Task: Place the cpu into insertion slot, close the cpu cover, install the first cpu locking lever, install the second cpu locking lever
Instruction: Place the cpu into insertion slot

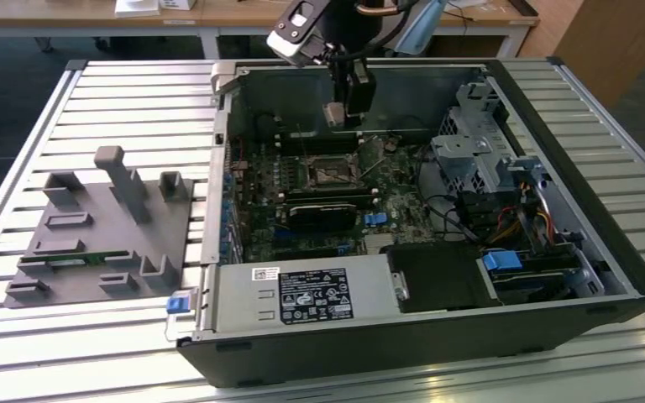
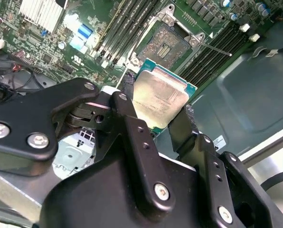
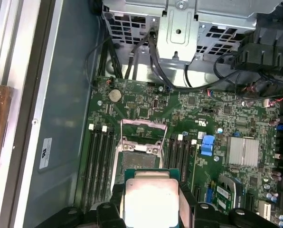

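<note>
The end effector (image 2: pixel 156 105) is closed on the chip (image 3: pixel 151 199), with one finger pressed against each of two opposite edges. The chip's dull metal top faces both wrist cameras. In the exterior view the arm reaches down into the open computer case (image 1: pixel 625 252), which lies on its side on the slatted table (image 1: pixel 132 92).

The chip hangs above the green circuit board (image 3: pixel 198 109). It is near the socket (image 2: pixel 166 43) but clear of it, and the socket's dark centre is bare. The socket's cover (image 3: pixel 144 122), a thin metal frame with a square window, is tipped up and open beyond the socket. A thin metal lever (image 2: pixel 215 48) sticks out to one side of the socket and looks unlatched. I cannot make out the second lever.

I judge the task to be in its first step. The chip is picked up and brought over the board, but it is not yet seated. Seating the chip, closing the cover and fastening both levers all appear to be left. A grey parts holder (image 1: pixel 98 235) sits on the table beside the case, on the exterior view's left.
</note>
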`<state>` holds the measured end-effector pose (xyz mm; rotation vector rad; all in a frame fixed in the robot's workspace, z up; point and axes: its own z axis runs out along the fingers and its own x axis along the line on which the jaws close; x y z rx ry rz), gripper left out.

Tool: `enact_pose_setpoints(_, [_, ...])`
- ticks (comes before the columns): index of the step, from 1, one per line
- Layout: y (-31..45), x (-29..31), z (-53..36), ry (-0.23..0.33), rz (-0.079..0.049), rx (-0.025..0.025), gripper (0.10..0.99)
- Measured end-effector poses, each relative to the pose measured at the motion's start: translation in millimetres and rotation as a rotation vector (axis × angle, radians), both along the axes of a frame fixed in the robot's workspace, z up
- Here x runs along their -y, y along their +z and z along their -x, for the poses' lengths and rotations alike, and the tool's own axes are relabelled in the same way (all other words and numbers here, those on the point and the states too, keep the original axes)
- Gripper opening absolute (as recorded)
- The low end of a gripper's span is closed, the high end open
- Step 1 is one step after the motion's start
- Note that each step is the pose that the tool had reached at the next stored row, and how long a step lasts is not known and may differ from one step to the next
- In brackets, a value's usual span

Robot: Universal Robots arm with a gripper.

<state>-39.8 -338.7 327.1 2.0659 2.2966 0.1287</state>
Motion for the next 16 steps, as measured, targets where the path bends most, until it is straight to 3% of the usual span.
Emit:
enact_pose_setpoints(11, [-13.1,-0.1,0.0,-0.001,-0.001,0.0000,0.541])
enact_pose_setpoints(16, [-17.0,-0.2,0.0,-0.062,0.000,0.0000,0.541])
